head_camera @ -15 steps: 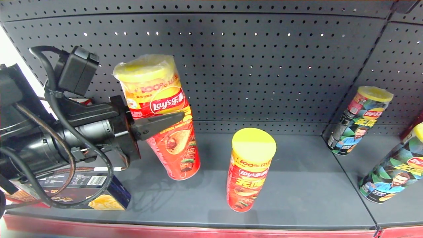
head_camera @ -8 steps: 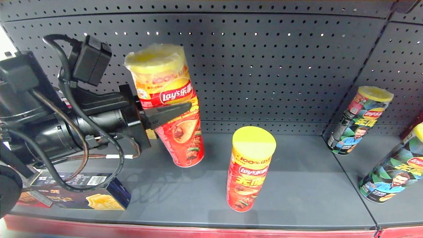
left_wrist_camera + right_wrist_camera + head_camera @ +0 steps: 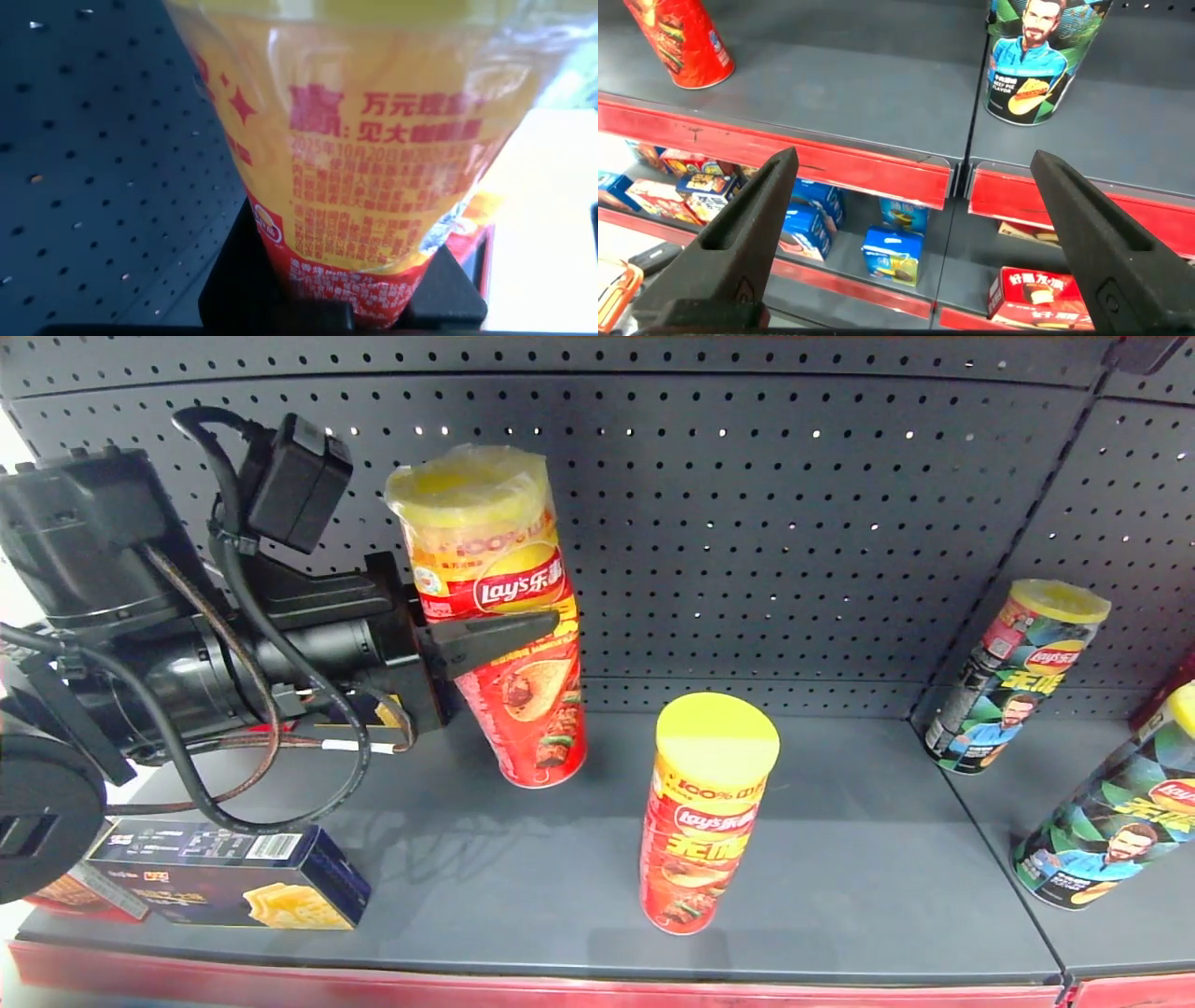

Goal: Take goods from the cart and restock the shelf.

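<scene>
Carried rightward and farther in, the chip can (image 3: 534, 709), clamped by fingers of the left gripper (image 3: 537, 616), hangs tilted over the far shelf (image 3: 840, 859), placement next needing lowering and release; right gripper (image 3: 915, 159) fingers gape wide.

My left arm lies level, its left gripper (image 3: 519, 627) with jaws clamped across the upper half of a chips can (image 3: 534, 709). My right gripper (image 3: 913, 245) has jaws spread wide.

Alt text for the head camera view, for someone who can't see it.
The left gripper grips a tilted red chip can toward the back of the grey shelf. A matching can stands upright nearer, two green cans farther right.
</scene>
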Controlling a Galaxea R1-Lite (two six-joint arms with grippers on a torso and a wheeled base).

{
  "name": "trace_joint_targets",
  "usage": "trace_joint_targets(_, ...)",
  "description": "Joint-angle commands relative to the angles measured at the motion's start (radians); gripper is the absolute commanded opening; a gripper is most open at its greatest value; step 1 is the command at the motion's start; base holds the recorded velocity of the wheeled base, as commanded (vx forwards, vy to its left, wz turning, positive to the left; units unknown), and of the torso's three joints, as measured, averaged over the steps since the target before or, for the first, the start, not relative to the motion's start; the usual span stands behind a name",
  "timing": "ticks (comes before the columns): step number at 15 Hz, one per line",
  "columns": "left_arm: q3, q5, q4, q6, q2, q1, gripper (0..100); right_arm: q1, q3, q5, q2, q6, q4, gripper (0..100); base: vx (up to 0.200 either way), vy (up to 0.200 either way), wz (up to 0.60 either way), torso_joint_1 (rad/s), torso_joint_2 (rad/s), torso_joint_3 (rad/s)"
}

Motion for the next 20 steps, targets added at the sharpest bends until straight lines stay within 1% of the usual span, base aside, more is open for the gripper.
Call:
trace_joint_targets(1, -0.006, 0.001, -0.002, 0.0, 0.031, 0.007, 0, 0.002, 0.0, 0.0, 0.002, -0.001, 0.0, 100, 0.0, 0.0, 0.0, 0.0, 0.0, 0.0)
trace_joint_targets(2, -0.021, 0.006, 0.001, -0.005, 0.049, 0.007, 0, 0.001, 0.0, 0.0, 0.002, -0.001, 0.0, 100, 0.0, 0.0, 0.0, 0.0, 0.0, 0.0)
trace_joint_targets(4, -0.046, 0.007, 0.003, 0.0, 0.075, 0.0, 0, 0.001, 0.0, 0.0, 0.002, -0.001, 0.0, 100, 0.0, 0.0, 0.0, 0.0, 0.0, 0.0)
trace_joint_targets(5, -0.075, 0.01, 0.063, -0.006, 0.086, 0.0, 0, 0.001, 0.0, 0.0, 0.002, -0.001, 0.0, 100, 0.0, 0.0, 0.0, 0.0, 0.0, 0.0)
trace_joint_targets(6, -0.087, 0.01, 0.129, 0.003, 0.086, -0.006, 0, 0.001, 0.0, 0.0, 0.002, -0.001, 0.0, 100, 0.0, 0.0, 0.0, 0.0, 0.0, 0.0)
trace_joint_targets(7, -0.106, 0.009, 0.155, 0.007, 0.103, -0.019, 0, 0.001, 0.0, 0.0, 0.002, -0.001, 0.0, 100, 0.0, 0.0, 0.0, 0.0, 0.0, 0.0)
trace_joint_targets(12, -0.208, -0.002, 0.149, 0.012, 0.22, -0.043, 0, 0.001, 0.0, 0.0, 0.002, -0.001, 0.0, 100, 0.0, 0.0, 0.0, 0.0, 0.0, 0.0)
trace_joint_targets(13, -0.248, 0.0, 0.15, 0.029, 0.263, -0.039, 0, 0.001, 0.0, 0.0, 0.002, -0.001, 0.0, 100, 0.0, 0.0, 0.0, 0.0, 0.0, 0.0)
trace_joint_targets(14, -0.262, -0.002, 0.15, 0.035, 0.276, -0.037, 0, 0.001, 0.0, 0.0, 0.002, -0.001, 0.0, 100, 0.0, 0.0, 0.0, 0.0, 0.0, 0.0)
trace_joint_targets(18, -0.348, 0.0, 0.147, 0.107, 0.387, -0.034, 0, 0.001, 0.0, 0.0, 0.002, -0.001, 0.0, 100, 0.0, 0.0, 0.0, 0.0, 0.0, 0.0)
trace_joint_targets(20, -0.391, 0.003, 0.138, 0.112, 0.431, -0.031, 0, 0.001, 0.0, 0.0, 0.002, -0.001, 0.0, 100, 0.0, 0.0, 0.0, 0.0, 0.0, 0.0)
